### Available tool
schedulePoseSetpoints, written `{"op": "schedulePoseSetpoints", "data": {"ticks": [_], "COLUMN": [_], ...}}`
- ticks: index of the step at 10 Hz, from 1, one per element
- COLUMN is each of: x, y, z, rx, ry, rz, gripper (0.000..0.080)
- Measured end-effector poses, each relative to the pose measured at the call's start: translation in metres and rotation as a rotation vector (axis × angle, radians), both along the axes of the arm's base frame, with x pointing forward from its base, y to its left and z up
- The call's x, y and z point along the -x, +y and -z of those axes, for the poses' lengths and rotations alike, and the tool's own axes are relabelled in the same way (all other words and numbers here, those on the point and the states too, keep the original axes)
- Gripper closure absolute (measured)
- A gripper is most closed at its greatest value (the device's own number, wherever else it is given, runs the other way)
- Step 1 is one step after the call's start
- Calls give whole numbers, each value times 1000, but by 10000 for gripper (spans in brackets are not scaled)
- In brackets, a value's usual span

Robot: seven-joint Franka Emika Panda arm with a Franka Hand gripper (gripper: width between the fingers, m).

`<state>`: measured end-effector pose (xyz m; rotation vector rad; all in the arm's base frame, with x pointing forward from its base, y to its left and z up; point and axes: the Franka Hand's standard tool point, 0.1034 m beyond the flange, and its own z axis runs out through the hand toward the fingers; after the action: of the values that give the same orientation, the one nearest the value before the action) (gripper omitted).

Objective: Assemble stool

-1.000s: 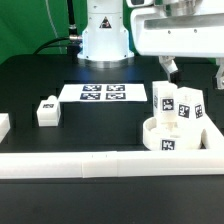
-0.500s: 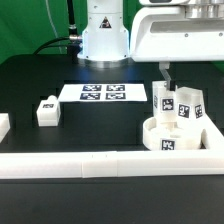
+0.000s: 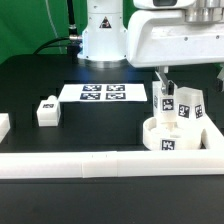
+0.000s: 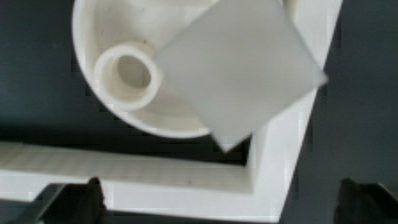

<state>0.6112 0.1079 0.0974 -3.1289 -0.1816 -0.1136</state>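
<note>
- Toward the front right corner of the worktop (image 3: 60, 140) sits the stool's round white seat (image 3: 163, 140), tucked into the corner where the long white rail (image 3: 90, 165) turns back along the right edge.
- Two legs stand upright on the seat, side by side: one leg (image 3: 166, 104) on the exterior view's left and a second leg (image 3: 190, 105) just beside it, both showing black-and-white tags.
- A third leg (image 3: 46, 111) lies alone near the left edge, well apart from the seat.
- The marker board (image 3: 100, 93) lies flat toward the back of the worktop, in front of the robot base (image 3: 104, 35).
- The gripper (image 3: 190, 74) hangs above the two standing legs with its jaws spread wide, holding nothing. One dark finger (image 3: 164, 75) reaches down beside the first leg without clearly touching it.
- From the wrist view, a round socket (image 4: 128, 76) in the seat is open, a leg's flat grey face (image 4: 240, 70) blurs the foreground, and the rail's corner wraps the seat's rim. Both fingertips (image 4: 61, 201) stay clear of the parts.
</note>
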Motion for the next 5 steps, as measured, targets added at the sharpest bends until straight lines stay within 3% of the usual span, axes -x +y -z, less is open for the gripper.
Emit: {"op": "schedulePoseSetpoints", "data": {"ticks": [3, 5], "x": [15, 14], "y": [13, 10], "z": [12, 12], "rx": [-6, -5], "ry": [8, 8], "rz": [40, 36], "gripper": [151, 151]}}
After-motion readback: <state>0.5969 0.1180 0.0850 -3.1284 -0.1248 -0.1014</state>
